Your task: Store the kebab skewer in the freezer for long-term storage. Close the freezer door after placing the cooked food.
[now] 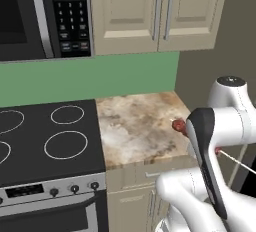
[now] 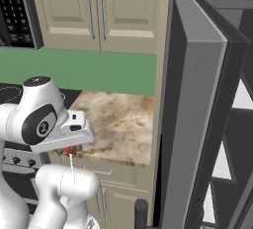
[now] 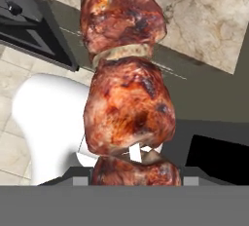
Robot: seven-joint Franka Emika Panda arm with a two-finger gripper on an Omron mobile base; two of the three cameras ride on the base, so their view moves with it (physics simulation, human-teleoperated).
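Skewer held out past the counter's front edge

The gripper (image 2: 70, 146) is clenched on the kebab skewer (image 3: 127, 88), meat chunks up at the hand, pale stick hanging down in front of the beige cabinets (image 2: 111, 196); the marble counter (image 2: 121, 122) lies behind, the freezer door (image 2: 190, 124) stands swung open to the right, with free space between

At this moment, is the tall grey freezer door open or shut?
Open. In the right base view the tall grey freezer door stands swung out edge-on, with white shelves showing beside it.
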